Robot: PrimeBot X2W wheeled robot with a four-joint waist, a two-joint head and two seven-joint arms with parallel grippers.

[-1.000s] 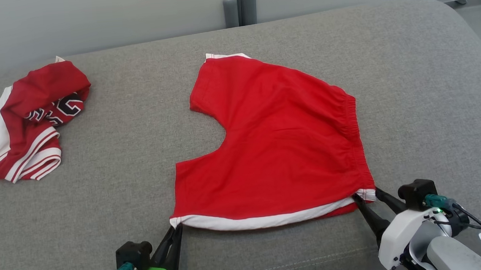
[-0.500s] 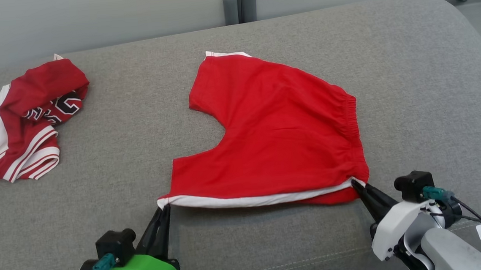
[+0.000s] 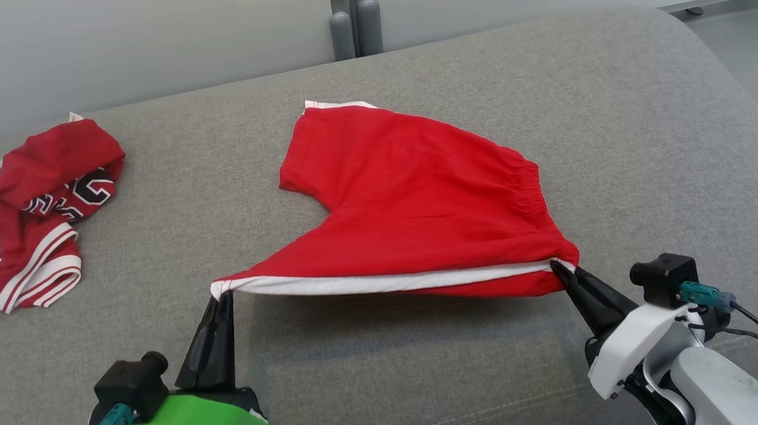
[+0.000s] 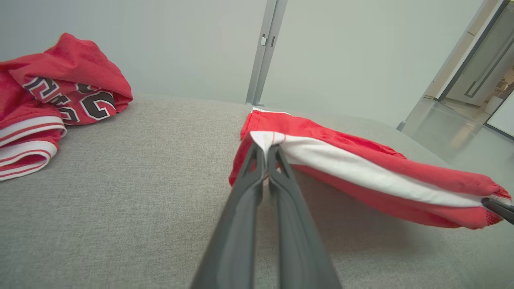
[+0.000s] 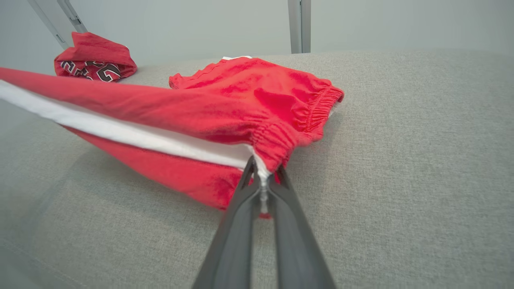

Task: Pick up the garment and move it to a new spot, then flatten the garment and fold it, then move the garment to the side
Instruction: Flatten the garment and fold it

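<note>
The garment (image 3: 412, 203) is a pair of red shorts with a white side stripe, spread on the grey cushion. Its near edge is lifted and stretched taut between my two grippers, while the far leg still rests on the cushion. My left gripper (image 3: 223, 297) is shut on the leg-hem corner, seen close in the left wrist view (image 4: 266, 149). At the waistband corner, my right gripper (image 3: 556, 268) is shut on the garment (image 5: 225, 116), with cloth pinched between the fingertips (image 5: 263, 176).
A crumpled red and white jersey (image 3: 25, 210) with black lettering lies at the far left of the cushion (image 3: 648, 153). A grey wall with a vertical post (image 3: 348, 14) runs behind. The floor (image 3: 748, 47) drops away at the right.
My right gripper closed on the waistband corner. Both grippers have risen, lifting the near edge off the cushion, and the left one moved leftward, pulling the edge taut. The camera shifted slightly.
</note>
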